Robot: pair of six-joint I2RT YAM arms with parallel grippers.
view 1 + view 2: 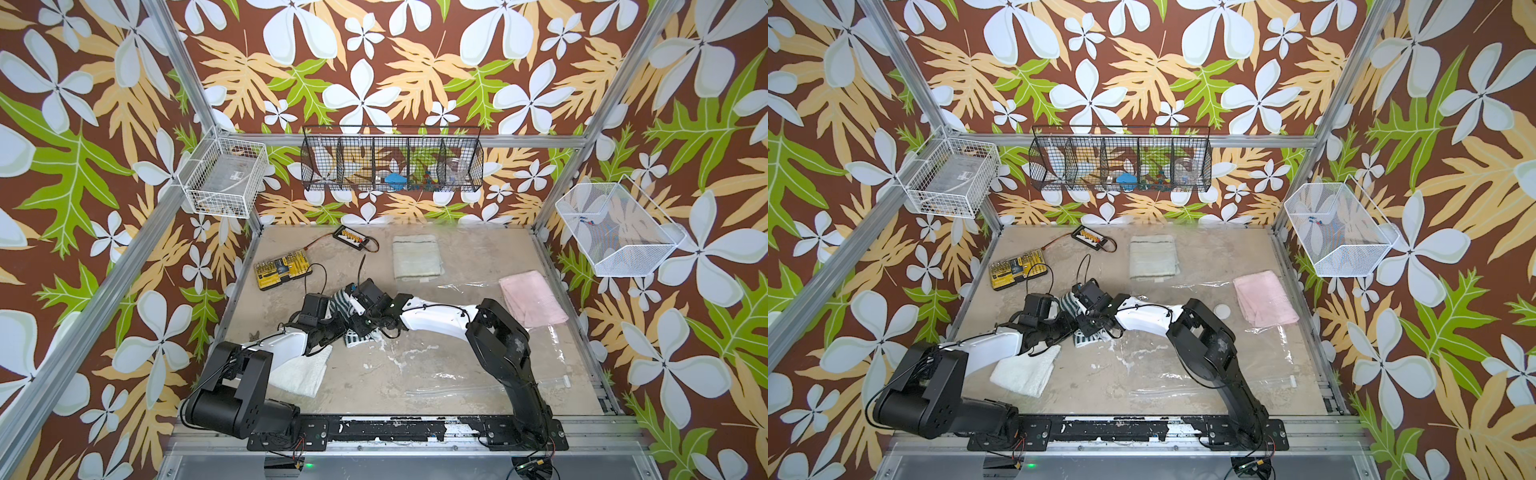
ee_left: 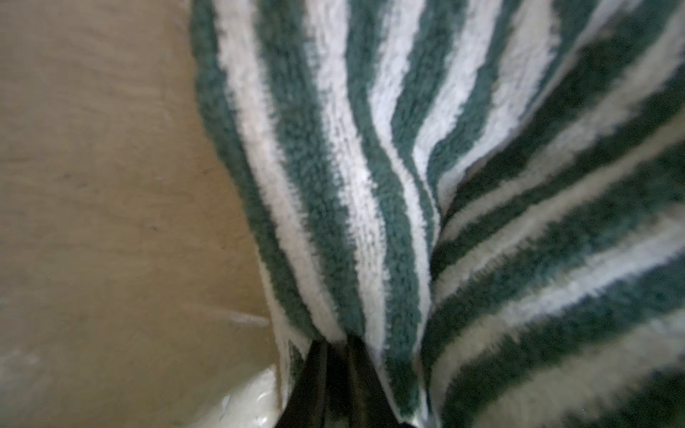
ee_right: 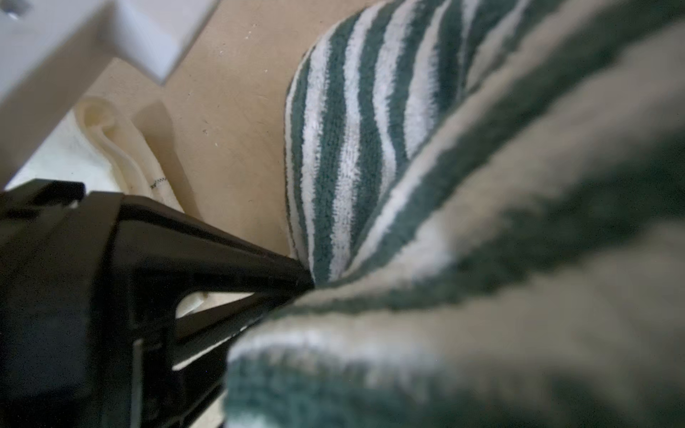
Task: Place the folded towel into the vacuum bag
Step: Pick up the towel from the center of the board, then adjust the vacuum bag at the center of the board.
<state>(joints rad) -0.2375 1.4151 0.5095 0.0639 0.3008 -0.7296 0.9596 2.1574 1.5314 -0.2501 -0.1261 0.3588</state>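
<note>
A green-and-white striped towel (image 1: 341, 294) (image 1: 1070, 301) hangs bunched between my two grippers over the middle of the table. My left gripper (image 2: 337, 348) (image 1: 330, 313) is shut on a fold of it, its two dark fingers pressed together. The striped towel (image 3: 344, 155) lies against my right gripper (image 1: 355, 305) and leaves its jaws in view. The vacuum bag (image 1: 540, 353) (image 1: 1266, 345) lies flat and transparent to the right, apart from both grippers, with its white valve disc (image 1: 1222, 310) and slider clip (image 1: 566, 380) showing.
A pink towel (image 1: 532, 297) rests at the bag's far end; whether inside it I cannot tell. A pale green towel (image 1: 417, 256) lies at the back, a white towel (image 1: 301, 372) under my left arm. A yellow bit kit (image 1: 281, 268) and black connector board (image 1: 351, 239) sit back left.
</note>
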